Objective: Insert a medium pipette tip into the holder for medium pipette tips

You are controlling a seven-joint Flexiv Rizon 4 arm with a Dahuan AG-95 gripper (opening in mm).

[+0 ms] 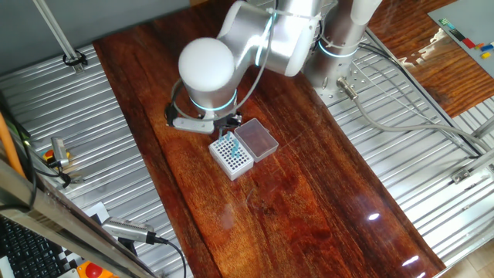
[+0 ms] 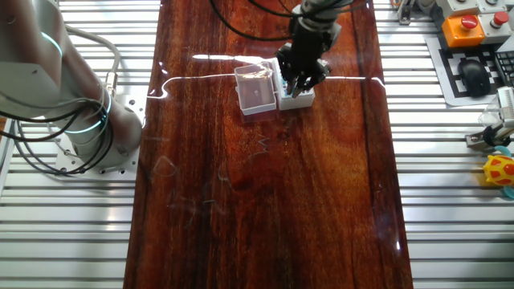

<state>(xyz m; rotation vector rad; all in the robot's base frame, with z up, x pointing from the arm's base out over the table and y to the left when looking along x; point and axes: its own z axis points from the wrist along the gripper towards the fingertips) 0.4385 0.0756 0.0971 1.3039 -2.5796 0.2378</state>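
The holder for medium pipette tips [image 1: 232,157] is a small white square box with a grid of holes and a few teal tips in it. Its clear lid [image 1: 257,139] lies open beside it. The holder also shows in the other fixed view [image 2: 296,99], with its lid [image 2: 255,88] to the left. My gripper [image 1: 227,128] points down right over the holder's grid, its fingertips just above or touching the top [image 2: 299,83]. The fingers look close together. The medium pipette tip is too small to make out; the fingers hide that spot.
The dark wooden board [image 1: 309,208] carries the holder. Ribbed metal table tops lie on both sides. The arm's base [image 2: 88,128] and cables stand at one side. An orange button box [image 2: 470,28], a keyboard and a yellow toy [image 2: 499,170] lie off the board.
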